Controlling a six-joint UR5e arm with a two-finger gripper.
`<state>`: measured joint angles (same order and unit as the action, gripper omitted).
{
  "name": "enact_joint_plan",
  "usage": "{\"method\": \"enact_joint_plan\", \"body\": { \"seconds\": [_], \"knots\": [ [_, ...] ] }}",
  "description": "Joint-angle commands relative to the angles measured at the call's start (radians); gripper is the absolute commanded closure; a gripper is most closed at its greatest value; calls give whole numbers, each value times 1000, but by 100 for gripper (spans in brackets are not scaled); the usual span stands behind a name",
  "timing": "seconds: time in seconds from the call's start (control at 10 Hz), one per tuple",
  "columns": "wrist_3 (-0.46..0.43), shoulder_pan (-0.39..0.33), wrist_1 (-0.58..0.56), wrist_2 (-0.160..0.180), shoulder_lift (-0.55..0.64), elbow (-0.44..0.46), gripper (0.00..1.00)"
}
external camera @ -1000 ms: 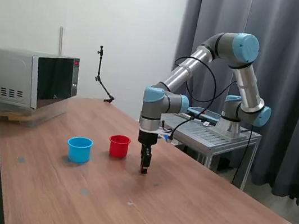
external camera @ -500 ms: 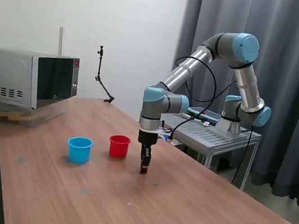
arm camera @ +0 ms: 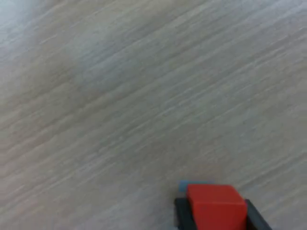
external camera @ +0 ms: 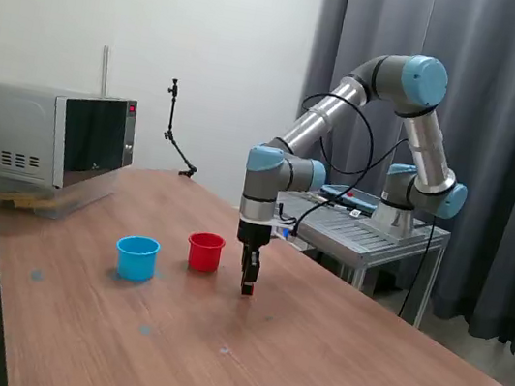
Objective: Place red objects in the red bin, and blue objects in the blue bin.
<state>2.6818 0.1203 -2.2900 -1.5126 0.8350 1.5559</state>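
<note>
The claw (external camera: 246,289) points straight down near the middle of the bench (external camera: 329,361), its tips just above the wood, and it is clamped on 1 red cube (arm camera: 216,208). In the wrist view the cube is a solid, bright red block with flat faces and crisp edges, seated between the dark fingers (arm camera: 181,215), which press against 2 opposite sides; a sliver of pale blue shows just behind it, too small to identify. In the exterior view the cube is only a speck of red at the claw's tips.

The red cup (external camera: 205,251) stands upright on the bench, just beside the claw on the exterior view's left, apart from it. It is small, round and slightly tapered, with a rolled rim. The light blue cup (external camera: 136,257), same shape and size, stands farther toward the exterior view's left, near the red cup but not touching it. What lies inside either cup cannot be seen.

A microwave (external camera: 46,135) sits at the bench's far corner on the exterior view's left.
</note>
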Motion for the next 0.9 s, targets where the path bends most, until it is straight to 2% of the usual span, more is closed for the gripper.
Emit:
{"method": "enact_joint_plan", "body": {
  "seconds": [0.0,0.3,0.4,0.5,0.8],
  "knots": [
    [7,31,68,-4,74,-3,100],
    [10,67,170,-8,166,-10,100],
    [10,70,172,-17,173,-8,100],
    [9,71,172,-46,180,-10,100],
    [1,125,172,-55,182,-8,100]
  ]
}}
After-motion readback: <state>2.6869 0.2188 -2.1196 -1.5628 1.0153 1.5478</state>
